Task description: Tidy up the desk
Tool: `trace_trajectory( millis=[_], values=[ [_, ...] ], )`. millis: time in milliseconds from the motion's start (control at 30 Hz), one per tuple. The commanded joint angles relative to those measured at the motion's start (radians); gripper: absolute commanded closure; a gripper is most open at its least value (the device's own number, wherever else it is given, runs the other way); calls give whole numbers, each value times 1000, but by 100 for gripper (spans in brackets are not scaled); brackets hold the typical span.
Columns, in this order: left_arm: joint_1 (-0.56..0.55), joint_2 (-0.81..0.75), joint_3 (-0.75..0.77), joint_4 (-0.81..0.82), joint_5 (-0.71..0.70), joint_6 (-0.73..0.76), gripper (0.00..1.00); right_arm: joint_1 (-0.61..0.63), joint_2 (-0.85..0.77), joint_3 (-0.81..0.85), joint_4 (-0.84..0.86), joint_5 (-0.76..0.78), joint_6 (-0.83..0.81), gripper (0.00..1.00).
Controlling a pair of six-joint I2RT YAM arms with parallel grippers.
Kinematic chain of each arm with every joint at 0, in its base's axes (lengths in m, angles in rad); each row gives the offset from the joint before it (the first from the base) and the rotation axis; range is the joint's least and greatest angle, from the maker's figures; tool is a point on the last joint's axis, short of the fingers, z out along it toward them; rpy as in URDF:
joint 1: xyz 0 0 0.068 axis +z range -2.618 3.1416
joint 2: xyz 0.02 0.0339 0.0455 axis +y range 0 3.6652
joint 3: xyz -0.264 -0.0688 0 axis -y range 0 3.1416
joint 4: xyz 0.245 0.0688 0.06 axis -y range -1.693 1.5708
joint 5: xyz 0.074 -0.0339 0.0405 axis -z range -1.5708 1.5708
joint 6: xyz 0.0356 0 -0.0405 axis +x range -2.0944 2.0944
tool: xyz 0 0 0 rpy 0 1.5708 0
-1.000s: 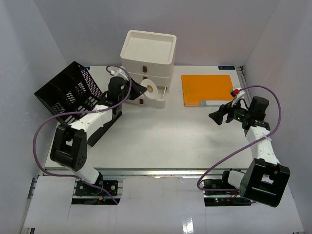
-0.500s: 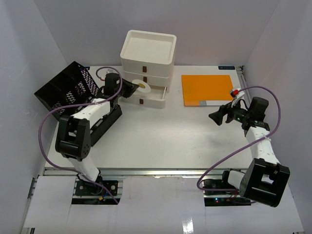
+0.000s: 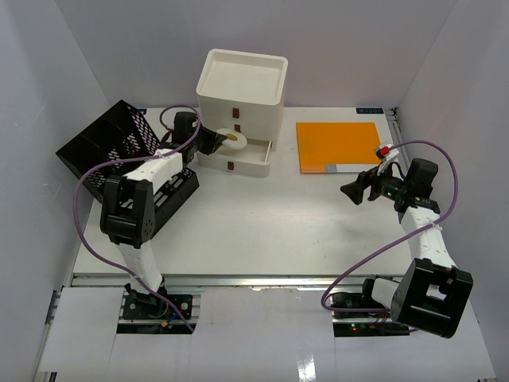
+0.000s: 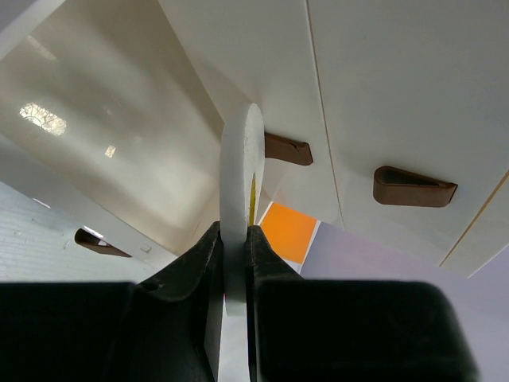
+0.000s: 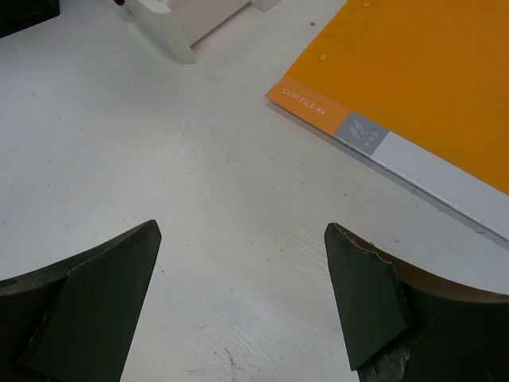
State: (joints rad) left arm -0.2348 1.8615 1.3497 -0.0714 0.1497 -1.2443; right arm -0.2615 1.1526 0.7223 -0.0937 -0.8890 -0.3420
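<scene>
Our left hand (image 3: 216, 141) is clamped shut on a white roll of tape (image 3: 233, 138). It's holding the roll right over the pulled-out bottom drawer (image 3: 253, 162) of the white three-drawer box (image 3: 241, 79), which sits at the back of the surface (image 3: 270, 227). From the left wrist camera we get the roll (image 4: 241, 183) edge-on, pinched between the two dark fingers (image 4: 208, 263). Behind it are the box's brown handles (image 4: 413, 187) and a little sliver of orange. We can't tell from either view whether the roll is touching the drawer or just above it. The black mesh file rack (image 3: 107, 147) is at the back left corner, sitting at an angle, and the left arm reaches past it. Over on the right, our right hand (image 3: 355, 191) is spread wide with nothing in it, held over bare white surface (image 5: 159, 143). It's just in front of the near edge of the orange clip file (image 3: 338, 143). In the right wrist view the two fingertips (image 5: 119, 278) are far apart. The file (image 5: 429, 79) lies flat beyond them, and its label corner reads "CLIP FILE A4". The surface itself is the big white top, with a metal rail along its front edge and white walls around it.
</scene>
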Motion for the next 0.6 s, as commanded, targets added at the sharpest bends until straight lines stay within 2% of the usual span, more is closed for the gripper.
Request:
trace_trajectory(
  millis=[0, 567],
  values=[
    [4, -12, 17, -68, -23, -50, 100, -4, -5, -5, 43, -4, 8, 10],
    [5, -132, -52, -51, -16, -7, 100, -4, -2, -11, 48, -5, 11, 10]
  ],
)
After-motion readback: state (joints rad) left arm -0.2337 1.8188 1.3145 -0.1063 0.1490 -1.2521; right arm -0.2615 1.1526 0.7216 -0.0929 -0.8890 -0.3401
